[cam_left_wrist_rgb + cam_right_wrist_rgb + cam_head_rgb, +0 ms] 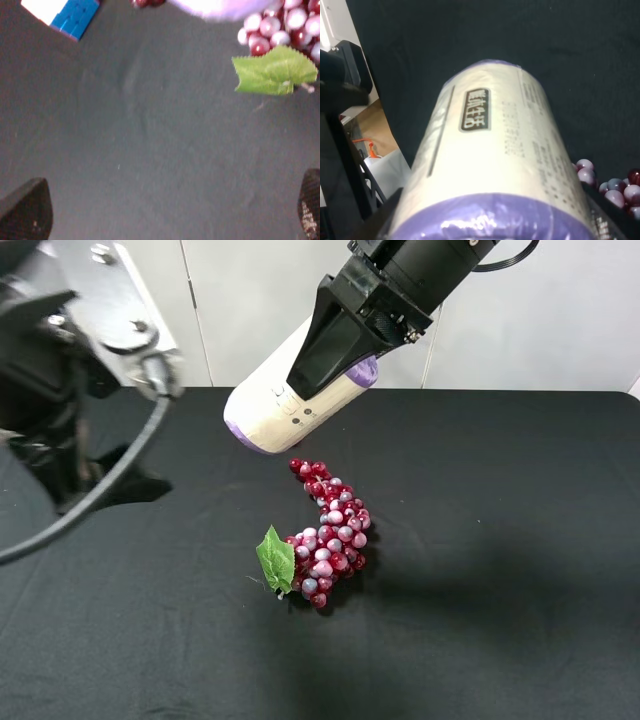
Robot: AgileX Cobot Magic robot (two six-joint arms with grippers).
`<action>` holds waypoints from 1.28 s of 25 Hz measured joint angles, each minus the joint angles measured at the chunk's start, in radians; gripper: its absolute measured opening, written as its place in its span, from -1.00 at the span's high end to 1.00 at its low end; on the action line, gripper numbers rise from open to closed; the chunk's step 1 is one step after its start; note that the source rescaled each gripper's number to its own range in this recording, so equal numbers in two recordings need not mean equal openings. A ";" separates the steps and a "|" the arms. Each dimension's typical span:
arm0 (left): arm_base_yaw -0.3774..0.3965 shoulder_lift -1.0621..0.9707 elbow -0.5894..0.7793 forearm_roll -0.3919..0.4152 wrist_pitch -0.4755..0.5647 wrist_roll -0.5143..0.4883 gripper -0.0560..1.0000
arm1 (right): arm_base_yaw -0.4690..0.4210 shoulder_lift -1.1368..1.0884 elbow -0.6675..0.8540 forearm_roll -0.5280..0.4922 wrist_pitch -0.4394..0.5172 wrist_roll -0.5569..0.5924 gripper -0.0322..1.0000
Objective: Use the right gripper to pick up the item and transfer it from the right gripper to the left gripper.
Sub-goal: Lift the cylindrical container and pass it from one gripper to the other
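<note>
Above the black cloth (500, 620), your right gripper (338, 335) is clamped across the item (280, 410) near its upper purple cap and holds it tilted in the air. The free capped end points down toward the left side, which likely leaves bare body for the second grasp. Your left gripper (167, 215) has its jaws wide apart over bare cloth, well short of the canister. Below the item lie the grape bunch (330, 535) and its leaf (276, 560). The colourful cube (62, 15) sits off to the side.
</note>
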 joint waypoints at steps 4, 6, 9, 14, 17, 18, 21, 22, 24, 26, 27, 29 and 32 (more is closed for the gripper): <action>-0.001 0.055 -0.001 0.002 -0.086 0.000 -0.92 | 0.000 0.000 0.001 0.002 0.000 0.000 0.90; -0.001 0.076 -0.001 0.003 -0.126 0.000 -0.92 | 0.000 0.000 0.002 0.008 0.000 0.000 0.90; -0.001 0.100 -0.012 0.003 -0.168 0.000 -0.92 | 0.000 0.000 0.002 0.012 0.000 0.000 0.90; -0.001 0.108 -0.021 0.003 -0.244 0.000 -0.92 | 0.000 0.000 0.002 0.014 0.000 0.000 0.90; -0.001 0.108 -0.021 0.003 -0.269 0.000 -0.92 | 0.000 0.000 0.002 0.014 0.000 0.000 0.90; -0.001 0.108 -0.021 0.003 -0.273 0.000 -0.92 | 0.000 0.000 0.002 0.014 0.000 0.000 0.90; -0.001 0.108 -0.021 -0.004 -0.277 0.022 -0.92 | 0.000 0.000 0.003 0.031 0.000 0.000 0.90; -0.001 0.108 -0.021 -0.012 -0.277 0.039 -0.92 | 0.000 0.000 0.003 0.047 -0.001 0.000 0.90; -0.001 0.108 -0.021 -0.033 -0.278 0.077 -0.92 | 0.000 0.000 0.003 0.079 -0.001 0.000 0.90; -0.001 0.108 -0.021 -0.062 -0.278 0.113 -0.92 | 0.000 0.000 0.003 0.096 -0.001 0.000 0.90; -0.001 0.108 -0.021 -0.076 -0.278 0.128 -0.92 | 0.000 0.000 0.003 0.099 -0.001 0.000 0.90; -0.001 0.108 -0.021 -0.100 -0.279 0.156 -0.92 | 0.000 0.000 0.003 0.103 -0.001 0.000 0.90; -0.001 0.108 -0.021 -0.117 -0.280 0.193 -0.92 | 0.000 0.000 0.003 0.119 -0.001 0.000 0.90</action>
